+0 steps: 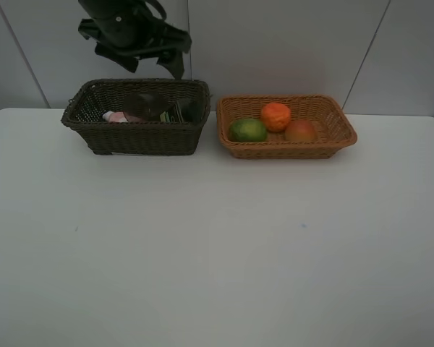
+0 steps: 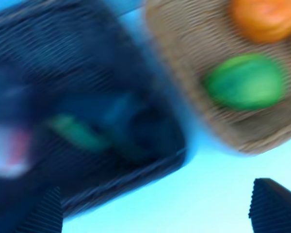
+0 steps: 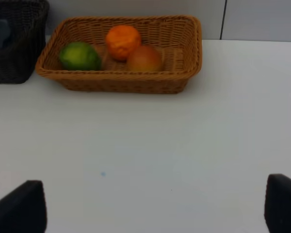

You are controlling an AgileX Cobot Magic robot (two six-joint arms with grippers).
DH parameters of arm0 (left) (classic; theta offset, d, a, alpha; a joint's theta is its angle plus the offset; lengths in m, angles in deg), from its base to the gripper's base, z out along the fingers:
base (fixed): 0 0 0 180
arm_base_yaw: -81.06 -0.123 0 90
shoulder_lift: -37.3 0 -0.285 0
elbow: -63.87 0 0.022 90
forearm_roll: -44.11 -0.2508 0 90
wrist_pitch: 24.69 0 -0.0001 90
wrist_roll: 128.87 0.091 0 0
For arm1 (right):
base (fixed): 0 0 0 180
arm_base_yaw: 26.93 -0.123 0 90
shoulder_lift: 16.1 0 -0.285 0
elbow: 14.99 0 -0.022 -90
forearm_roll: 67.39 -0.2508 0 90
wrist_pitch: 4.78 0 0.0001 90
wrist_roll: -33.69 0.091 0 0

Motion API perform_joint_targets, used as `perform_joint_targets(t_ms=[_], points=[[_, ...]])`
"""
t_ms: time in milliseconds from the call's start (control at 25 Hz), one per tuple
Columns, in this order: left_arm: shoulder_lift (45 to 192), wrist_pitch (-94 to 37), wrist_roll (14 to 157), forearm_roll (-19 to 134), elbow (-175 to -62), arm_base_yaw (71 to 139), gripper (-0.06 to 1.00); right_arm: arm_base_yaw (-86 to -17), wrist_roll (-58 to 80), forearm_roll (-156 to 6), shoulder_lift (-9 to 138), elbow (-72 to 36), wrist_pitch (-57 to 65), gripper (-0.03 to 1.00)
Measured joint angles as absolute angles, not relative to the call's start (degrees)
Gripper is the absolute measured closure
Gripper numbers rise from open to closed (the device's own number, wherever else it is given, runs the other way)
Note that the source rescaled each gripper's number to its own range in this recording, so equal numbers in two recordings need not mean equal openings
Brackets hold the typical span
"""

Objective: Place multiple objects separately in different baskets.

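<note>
The dark brown basket [image 1: 130, 137] holds the pink bottle [image 1: 114, 116], the mauve cup [image 1: 146, 107] and the dark green bottle [image 1: 177, 112]. Beside it, the tan basket [image 1: 333, 137] holds the green fruit [image 1: 247, 130], the orange [image 1: 275, 116] and the peach-like fruit [image 1: 301, 131]. My left gripper [image 1: 152, 63] hangs open and empty above the dark basket's back rim; its wrist view is blurred, showing the green bottle [image 2: 77, 133] and green fruit [image 2: 245, 80]. My right gripper [image 3: 153, 213] is open and empty over the table, well short of the tan basket [image 3: 126, 87].
The white table [image 1: 217, 253] spreads wide in front of both baskets. A grey panelled wall [image 1: 289, 43] stands directly behind them. The right arm is outside the exterior high view.
</note>
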State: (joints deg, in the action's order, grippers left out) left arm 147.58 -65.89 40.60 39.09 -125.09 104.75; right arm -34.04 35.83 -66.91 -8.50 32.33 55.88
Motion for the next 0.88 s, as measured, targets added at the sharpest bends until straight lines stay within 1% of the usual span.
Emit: perform_joint_targets(t_ms=[160, 280, 880], points=[[137.04, -66.44, 43.33, 38.52, -114.19, 96.70, -0.05, -34.04, 35.83, -66.91, -8.50, 32.33, 55.88, 0.00], [126.57, -66.44, 45.28, 38.03, -107.81, 93.57, -0.05, -34.04, 35.83, -66.91, -8.50, 32.33, 55.88, 0.00], [75.56, -67.59, 45.80, 38.42, -78.34, 92.79, -0.05, -34.04, 35.83, -66.91, -8.50, 32.33, 55.88, 0.00]])
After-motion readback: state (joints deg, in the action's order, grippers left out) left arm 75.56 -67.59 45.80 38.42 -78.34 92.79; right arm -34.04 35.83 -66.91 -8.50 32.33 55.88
